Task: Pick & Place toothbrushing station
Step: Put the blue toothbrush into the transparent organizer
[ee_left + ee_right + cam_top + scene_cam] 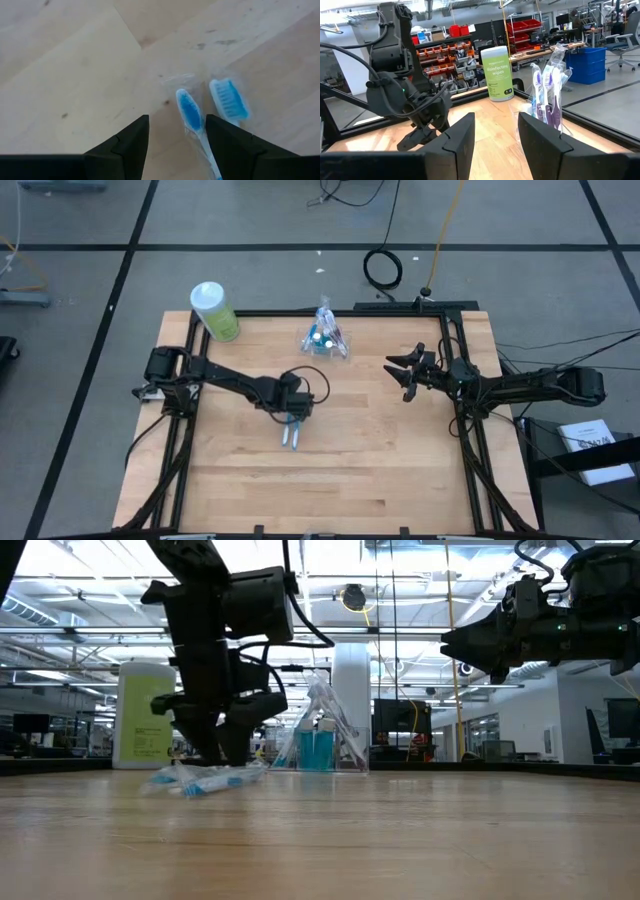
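from above, the left gripper (291, 420) hangs low over the middle of the wooden table (380, 470), its fingers apart, right over two wrapped toothbrushes (291, 436) lying flat on the boards. the clear cup (323, 340) with more brushes standing in it sits near the far edge of the table, well apart from both arms. a light-green bottle (216, 311) with a white cap stands at the far left corner. the right gripper (398, 368) waits on the right side, raised, fingers partly open.

at table height, the left gripper (215, 735) stands just above the surface, with the two wrapped toothbrushes (205, 780) lying beside its tips, not gripped. behind them the clear cup (318, 750) holds blue liquid-looking colour and brushes leaning in plastic wrap. the bottle (148, 715) shows a label too small to read here. the right gripper (455, 643) hovers high at the right.

in the left wrist view, two blue brush heads (190, 110) in clear wrap lie ahead of the spread fingers (125, 145), one handle running between them.

in the right wrist view, the bottle (497, 73) reads "disinfecting wipes". purple and white brushes in the cup (547, 100) stand ahead of the open fingers (540, 137).
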`<state>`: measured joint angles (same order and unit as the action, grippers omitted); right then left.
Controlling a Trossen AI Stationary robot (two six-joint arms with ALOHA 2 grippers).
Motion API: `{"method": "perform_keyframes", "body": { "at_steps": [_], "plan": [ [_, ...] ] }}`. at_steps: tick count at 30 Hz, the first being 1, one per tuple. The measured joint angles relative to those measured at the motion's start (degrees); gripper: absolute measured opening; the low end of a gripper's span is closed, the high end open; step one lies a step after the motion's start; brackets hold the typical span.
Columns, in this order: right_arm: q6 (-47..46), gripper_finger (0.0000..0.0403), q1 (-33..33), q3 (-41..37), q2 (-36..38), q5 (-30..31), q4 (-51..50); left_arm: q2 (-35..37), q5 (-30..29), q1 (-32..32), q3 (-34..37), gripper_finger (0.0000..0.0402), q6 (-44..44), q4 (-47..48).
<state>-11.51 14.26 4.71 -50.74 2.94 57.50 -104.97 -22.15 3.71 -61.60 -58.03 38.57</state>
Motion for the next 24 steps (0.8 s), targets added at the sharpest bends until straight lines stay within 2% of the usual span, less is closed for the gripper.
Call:
{"method": "perform_keyframes", "body": {
  "at_steps": [12,21,24],
  "plan": [
    [0.2,0.0141,0.0,0.0,0.0,0.0,0.0,0.0,2.6,1.2,0.0,0.0202,-1.8,-0.1],
    [0.2,0.0141,0.0,0.0,0.0,0.0,0.0,0.0,4.3,1.5,0.0,0.0202,7.4,-4.3],
    [-0.7,0.0141,0.0,0.0,0.0,0.0,0.0,0.0,8.4,0.3,0.0,0.0202,7.0,-6.6]
  ]
}}
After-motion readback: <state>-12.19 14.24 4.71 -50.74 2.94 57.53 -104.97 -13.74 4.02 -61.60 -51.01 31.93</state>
